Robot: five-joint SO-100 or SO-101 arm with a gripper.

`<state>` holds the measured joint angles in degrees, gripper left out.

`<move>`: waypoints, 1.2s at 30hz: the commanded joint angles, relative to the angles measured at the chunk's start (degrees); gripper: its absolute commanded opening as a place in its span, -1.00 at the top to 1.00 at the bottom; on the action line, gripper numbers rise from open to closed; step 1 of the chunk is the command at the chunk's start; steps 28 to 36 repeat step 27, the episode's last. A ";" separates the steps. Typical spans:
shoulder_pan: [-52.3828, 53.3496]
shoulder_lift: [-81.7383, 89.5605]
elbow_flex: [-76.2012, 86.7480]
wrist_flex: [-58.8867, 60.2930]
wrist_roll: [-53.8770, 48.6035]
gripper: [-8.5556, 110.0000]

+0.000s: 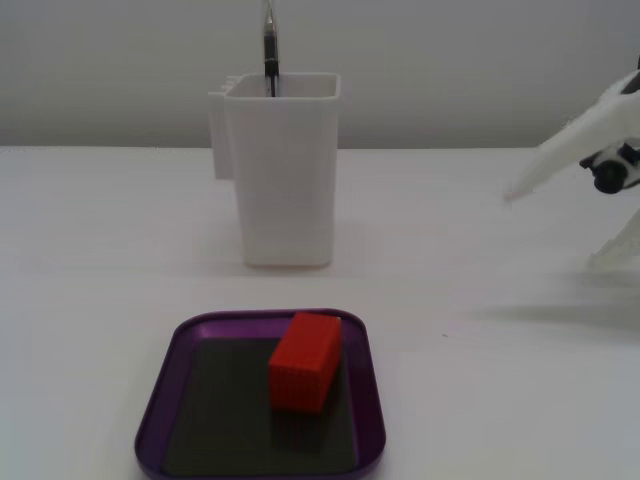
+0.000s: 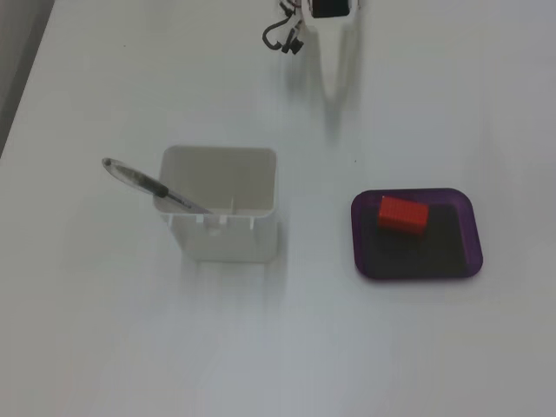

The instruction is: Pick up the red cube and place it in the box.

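Red cube (image 2: 402, 215) flat in box (image 2: 469, 228), long axis along its length

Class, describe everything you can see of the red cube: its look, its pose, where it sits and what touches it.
The red cube is a small bright red block, a little longer than wide, with finely ribbed faces that look like plastic. It lies flat on the dark inside of the purple box, near one rim, set slightly askew to the box's sides in both fixed views. Only the box's floor touches it.
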<state>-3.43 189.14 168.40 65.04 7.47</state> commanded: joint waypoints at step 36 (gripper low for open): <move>-0.53 7.73 7.91 -1.32 -0.18 0.79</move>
